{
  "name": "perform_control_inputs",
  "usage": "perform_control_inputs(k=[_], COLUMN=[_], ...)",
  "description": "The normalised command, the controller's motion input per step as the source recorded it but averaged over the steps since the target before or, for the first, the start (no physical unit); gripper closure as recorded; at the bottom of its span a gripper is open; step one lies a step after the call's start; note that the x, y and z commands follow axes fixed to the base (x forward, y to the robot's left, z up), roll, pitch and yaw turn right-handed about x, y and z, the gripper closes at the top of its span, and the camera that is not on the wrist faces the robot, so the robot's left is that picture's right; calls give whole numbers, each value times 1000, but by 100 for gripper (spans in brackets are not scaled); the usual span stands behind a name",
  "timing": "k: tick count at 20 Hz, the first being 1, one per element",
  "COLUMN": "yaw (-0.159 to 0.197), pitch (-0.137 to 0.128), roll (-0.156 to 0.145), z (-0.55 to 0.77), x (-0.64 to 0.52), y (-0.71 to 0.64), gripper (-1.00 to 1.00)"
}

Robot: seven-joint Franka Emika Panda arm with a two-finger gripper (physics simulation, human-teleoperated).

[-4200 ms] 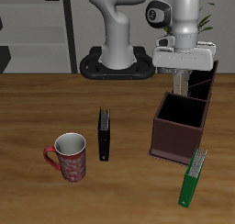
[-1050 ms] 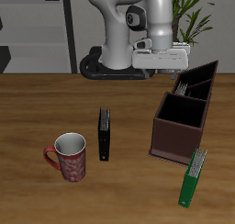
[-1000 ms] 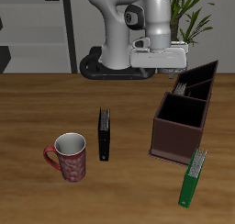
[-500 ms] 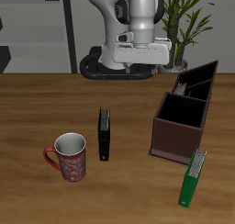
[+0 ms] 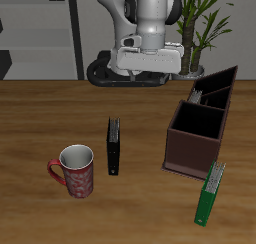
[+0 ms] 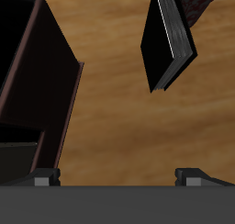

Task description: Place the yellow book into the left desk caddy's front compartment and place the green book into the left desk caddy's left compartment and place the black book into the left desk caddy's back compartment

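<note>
The black book (image 5: 114,146) lies on the table between the mug and the left desk caddy (image 5: 192,148); the wrist view shows the black book (image 6: 170,44) beside the caddy's dark wall (image 6: 41,90). The green book (image 5: 209,194) lies in front of the caddy, near the table's front edge. A pale strip inside the caddy looks like the yellow book (image 5: 203,93), standing tilted; I cannot tell which compartment holds it. My gripper (image 5: 150,76) hangs high over the back of the table, apart from all the books. In the wrist view the gripper (image 6: 119,177) is open and empty.
A red patterned mug (image 5: 75,171) stands near the front edge, beside the black book. The robot base (image 5: 125,73) and a leafy plant (image 5: 205,18) are at the back. A light shelf unit stands behind the table.
My gripper has risen out of the caddy and swung across the back of the table toward the black book's side. It has opened, letting go of the yellow book. The other books and mug have not moved.
</note>
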Motion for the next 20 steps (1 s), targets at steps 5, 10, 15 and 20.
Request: perform_control_inputs(k=[5, 10, 15, 20], yaw=[34, 34, -21, 48], pitch=[41, -8, 23, -3], roll=[-5, -18, 0, -35], z=[196, 312, 309, 148], x=[466, 357, 450, 695], y=[171, 179, 109, 97], gripper=[-100, -100, -100, -100])
